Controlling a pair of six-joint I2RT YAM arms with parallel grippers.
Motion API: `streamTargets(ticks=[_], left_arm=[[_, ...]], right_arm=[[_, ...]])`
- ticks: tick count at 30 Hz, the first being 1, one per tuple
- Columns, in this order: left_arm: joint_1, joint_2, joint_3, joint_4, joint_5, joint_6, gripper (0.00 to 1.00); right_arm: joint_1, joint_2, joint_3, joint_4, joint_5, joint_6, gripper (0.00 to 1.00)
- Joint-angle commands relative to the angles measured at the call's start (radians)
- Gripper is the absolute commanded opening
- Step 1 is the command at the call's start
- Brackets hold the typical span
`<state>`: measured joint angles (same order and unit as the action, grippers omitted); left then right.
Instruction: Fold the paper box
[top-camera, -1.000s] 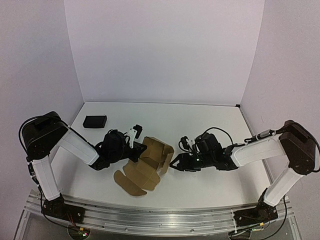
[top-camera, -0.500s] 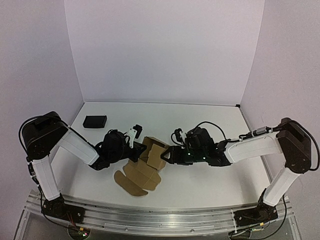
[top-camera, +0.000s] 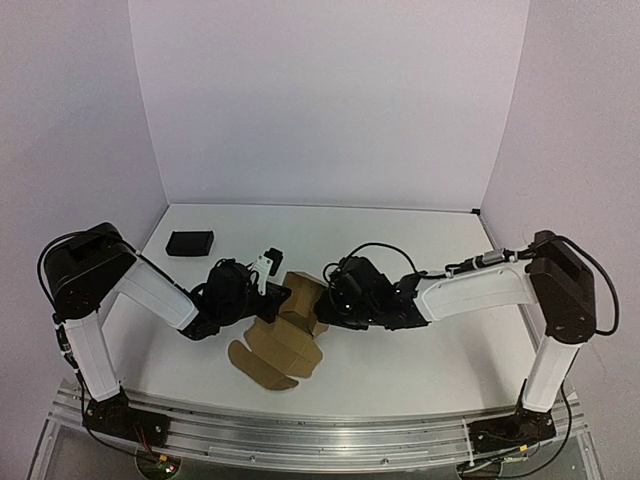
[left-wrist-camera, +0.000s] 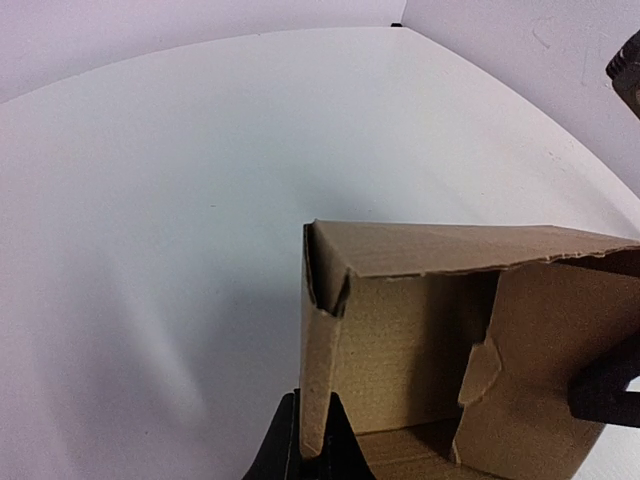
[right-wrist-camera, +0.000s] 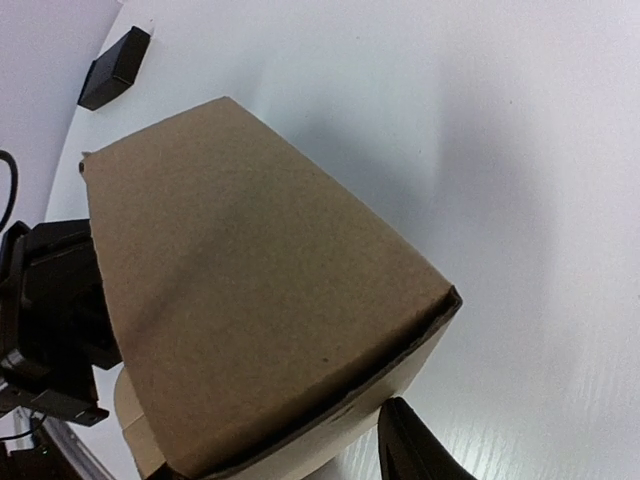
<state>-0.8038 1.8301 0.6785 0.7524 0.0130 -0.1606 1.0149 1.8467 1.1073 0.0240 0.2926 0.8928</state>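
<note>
Roughly half-folded, the plain brown cardboard paper box (top-camera: 303, 305) has flaps lying flat; left tool (left-wrist-camera: 312, 442) clamps one wall, right tool (top-camera: 332, 298) grip unclear.

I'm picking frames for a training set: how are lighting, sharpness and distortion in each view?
Top external: soft, even light, faint shadows on the table, near rail bowed by the wide lens. Left wrist: paper box sharp, table's far edge curved. Right wrist: the box fills the frame, slightly soft, with a diffuse shadow beyond it.
</note>
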Motion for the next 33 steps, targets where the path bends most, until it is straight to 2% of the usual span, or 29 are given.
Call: streamTargets(ticks=[1,5,9,13,16,18,19,22,25,28,30,33], left_arm=[[-0.021,-0.042,0.045,0.009,-0.034,-0.004,0.0],[-0.026,-0.059,0.044,-0.027,-0.056,-0.007,0.0],[-0.03,-0.066,0.045,-0.076,-0.062,-0.01,0.0],[-0.031,-0.071,0.052,-0.101,-0.067,-0.005,0.0],[-0.033,-0.077,0.059,-0.112,-0.066,0.0,0.0],[-0.037,-0.08,0.062,-0.123,-0.057,-0.001,0.0],[-0.04,-0.08,0.062,-0.129,-0.054,-0.006,0.0],[-0.042,-0.08,0.065,-0.143,-0.047,-0.026,0.0],[-0.044,-0.081,0.064,-0.142,-0.051,-0.024,0.0],[-0.044,-0.081,0.062,-0.136,-0.057,0.002,0.0],[-0.044,-0.079,0.062,-0.143,-0.064,0.026,0.0],[-0.044,-0.076,0.068,-0.179,-0.069,0.092,0.03]], right_arm=[[0.007,0.105,0.157,-0.255,0.16,0.12,0.39],[0.007,0.127,0.181,-0.332,0.236,0.183,0.26],[0.007,0.156,0.232,-0.432,0.321,0.18,0.15],[0.007,0.209,0.3,-0.55,0.359,0.188,0.11],[0.007,0.226,0.32,-0.579,0.368,0.193,0.19],[0.007,0.237,0.336,-0.581,0.378,0.194,0.37],[0.007,0.244,0.349,-0.582,0.382,0.19,0.42],[0.006,0.272,0.375,-0.582,0.38,0.178,0.42],[0.006,0.289,0.37,-0.583,0.372,0.194,0.34],[0.005,0.293,0.352,-0.584,0.377,0.2,0.15],[0.003,0.289,0.349,-0.587,0.373,0.18,0.06],[0.002,0.265,0.352,-0.593,0.336,0.174,0.0]])
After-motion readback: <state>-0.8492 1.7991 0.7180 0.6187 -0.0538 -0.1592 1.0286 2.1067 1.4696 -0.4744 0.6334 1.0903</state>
